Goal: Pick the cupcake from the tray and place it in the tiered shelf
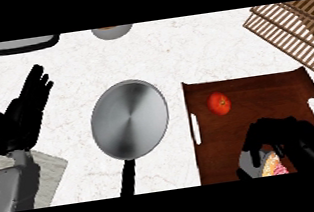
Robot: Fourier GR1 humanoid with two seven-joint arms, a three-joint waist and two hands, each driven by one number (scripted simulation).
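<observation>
The step in hand is the pick: the right hand (288, 140) sits low over the near end of the brown tray (261, 83), its fingers curled downward around the cupcake (274, 167), of which only a sliver of pale, pink-flecked top shows beneath the fingers at the view's lower edge. The fingers look closed about it, though the dark hand hides most of the contact, so whether the cupcake is lifted clear of the tray floor cannot be told. A red tomato (220, 103) lies on the same tray, farther from the robot and apart from the hand. The slatted wooden tiered shelf (303, 37) stands at the far right corner of the counter (182, 49), beyond the tray's far rim. The left hand (23, 116) rests at the view's left with fingers straight and spread, holding nothing. A steel frying pan (130, 119) lies between the two arms, beside the tray's left wall. As I judge it, the next move calls for a straight lift off the tray, high enough to clear its rim and the tomato, then a carry forward and to the right toward the shelf, keeping the cupcake upright until it is over a tier.
</observation>
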